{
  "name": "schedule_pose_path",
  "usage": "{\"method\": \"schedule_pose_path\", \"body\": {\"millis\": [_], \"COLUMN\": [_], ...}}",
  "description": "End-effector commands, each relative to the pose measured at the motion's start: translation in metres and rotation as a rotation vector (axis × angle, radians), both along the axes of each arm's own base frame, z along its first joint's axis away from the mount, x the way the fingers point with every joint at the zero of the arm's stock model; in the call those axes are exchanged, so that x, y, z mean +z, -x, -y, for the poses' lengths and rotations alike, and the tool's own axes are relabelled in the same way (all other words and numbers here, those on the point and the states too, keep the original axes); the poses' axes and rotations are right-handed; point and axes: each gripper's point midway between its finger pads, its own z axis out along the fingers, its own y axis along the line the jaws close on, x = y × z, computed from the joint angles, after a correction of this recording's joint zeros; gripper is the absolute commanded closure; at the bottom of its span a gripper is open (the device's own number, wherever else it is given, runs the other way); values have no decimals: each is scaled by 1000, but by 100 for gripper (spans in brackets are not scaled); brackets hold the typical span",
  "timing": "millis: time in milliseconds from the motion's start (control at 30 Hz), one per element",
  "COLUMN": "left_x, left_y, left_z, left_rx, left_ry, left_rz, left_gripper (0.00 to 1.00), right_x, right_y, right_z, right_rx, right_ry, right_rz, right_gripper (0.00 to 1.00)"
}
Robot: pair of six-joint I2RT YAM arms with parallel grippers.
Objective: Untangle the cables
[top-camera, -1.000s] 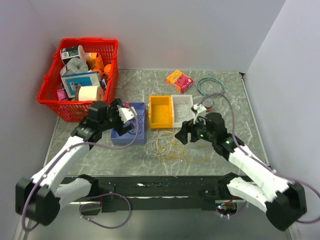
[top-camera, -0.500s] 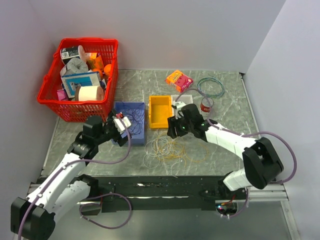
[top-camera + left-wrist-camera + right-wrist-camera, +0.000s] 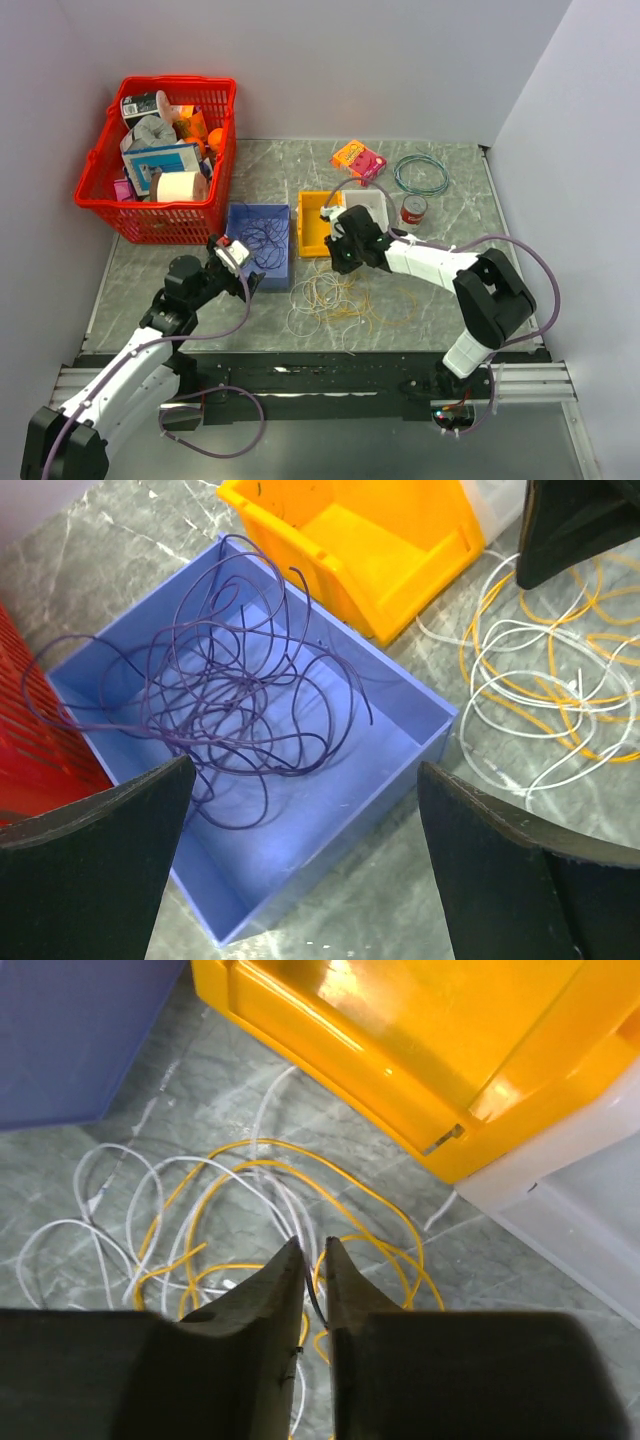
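Observation:
The cables lie in two lots. Dark purple cables (image 3: 262, 240) (image 3: 230, 690) are heaped in the blue bin (image 3: 258, 207) (image 3: 390, 670). Yellow and white cables (image 3: 335, 300) (image 3: 265, 1142) (image 3: 540, 670) lie tangled on the table in front of the orange bin (image 3: 303, 225) (image 3: 400, 1050). My right gripper (image 3: 340, 258) (image 3: 310, 1245) is down on this tangle, its jaws nearly together with a white strand running into the slit. My left gripper (image 3: 243, 272) (image 3: 305, 770) hangs wide open at the blue bin's near corner, holding nothing.
A red basket (image 3: 100, 170) full of items stands at the back left. Beside the orange bin is a clear bin (image 3: 365, 205) (image 3: 570, 1210). A teal wire coil (image 3: 420, 175), a red can (image 3: 411, 210) and an orange-pink box (image 3: 358, 160) sit at the back right.
My right gripper moved left from the clear bin to the front of the orange bin, came down on the tangle and closed. My left arm drew back from over the blue bin, still open.

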Motion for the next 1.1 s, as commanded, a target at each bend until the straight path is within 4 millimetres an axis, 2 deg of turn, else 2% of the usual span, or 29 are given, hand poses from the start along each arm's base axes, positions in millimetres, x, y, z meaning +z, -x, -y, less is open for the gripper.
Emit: {"method": "schedule_pose_path", "body": {"millis": [0,67,100,167,200,267,300,433,533,567,600,633,667,700,800,833,900,933,1000,1067], "left_x": [22,19,21,18,18,19,21,23,26,26,27,26,27,28,30,31,34,35,37,38], "left_y": [0,2,3,6,8,10,10,14,17,18,18,18,19,20,21,21,22,22,22,22], "left_z": [3,2,2,2,4,7,6,9,10,10,10,10,11,11,10,9,8,7,6,5], "left_rx": [37,45,48,46,37,12,13,-13,-30,-36,-38,-38,-46,-48,-51,-52,-54,-53,-52,-50], "left_ry": [131,151,171,195,213,209,215,217,220,221,221,219,221,221,223,222,223,223,224,224], "left_rz": [34,29,29,31,23,39,49,68,85,89,93,94,99,104,117,123,138,144,152,163], "left_gripper": [1,1,1,1,1,1,1,1,1,1,0,1,1,1,1,0,0,1,1,1], "right_x": [42,64,69,101,109,145,157,214,282,317,340,369,412,436,513,528,550,557,561,558], "right_y": [-7,-1,6,15,22,33,37,62,78,86,93,106,118,134,179,191,203,201,196,179], "right_z": [-13,-18,-16,-22,-19,-23,-23,-13,-8,-6,-2,5,12,15,47,60,75,85,91,93], "right_rx": [43,68,81,113,130,159,192,246,277,294,302,317,329,367,408,406,394,347,295,234], "right_ry": [-31,-56,-47,-82,-74,-118,-118,-189,-314,-376,-419,-478,-558,-630,-820,-855,-895,-896,-892,-833], "right_rz": [80,106,95,143,142,194,225,293,407,464,501,558,643,676,861,914,1001,1038,1057,1071], "right_gripper": [91,95,100,100,100,100,100,100,100,100,100,100,100,100,100,100,100,100,100,100]}}
